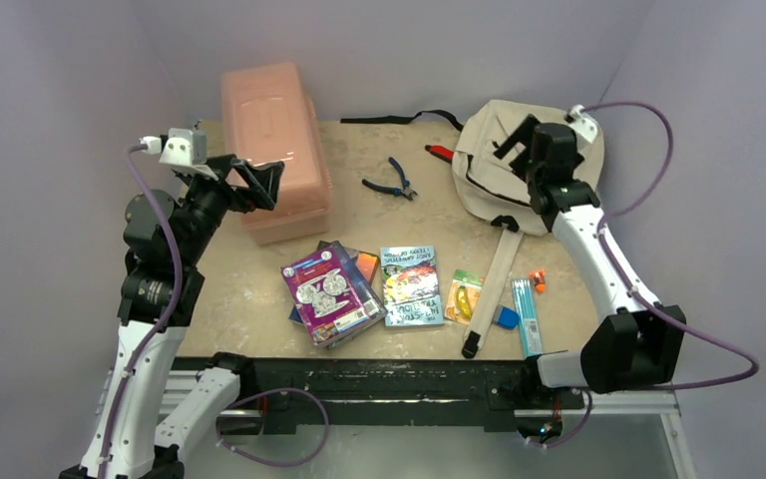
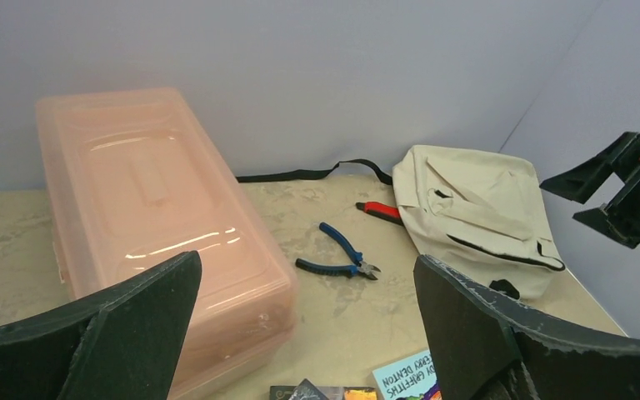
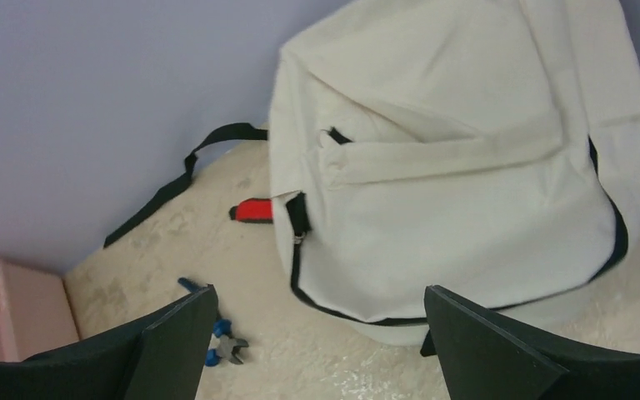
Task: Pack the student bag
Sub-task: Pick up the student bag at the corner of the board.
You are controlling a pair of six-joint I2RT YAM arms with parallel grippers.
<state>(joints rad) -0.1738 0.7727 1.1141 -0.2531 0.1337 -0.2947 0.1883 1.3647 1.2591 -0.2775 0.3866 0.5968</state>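
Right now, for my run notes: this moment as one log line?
left gripper open, empty, near pink box | right gripper open, empty, over student bag | books on table

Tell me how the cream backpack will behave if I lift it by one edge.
The student bag looks like soft, creased fabric lying slumped, so it will probably sag and fold, not hold shape. Its long black strap trails behind and will likely drag. It looks flat, probably light; a push may bunch it.
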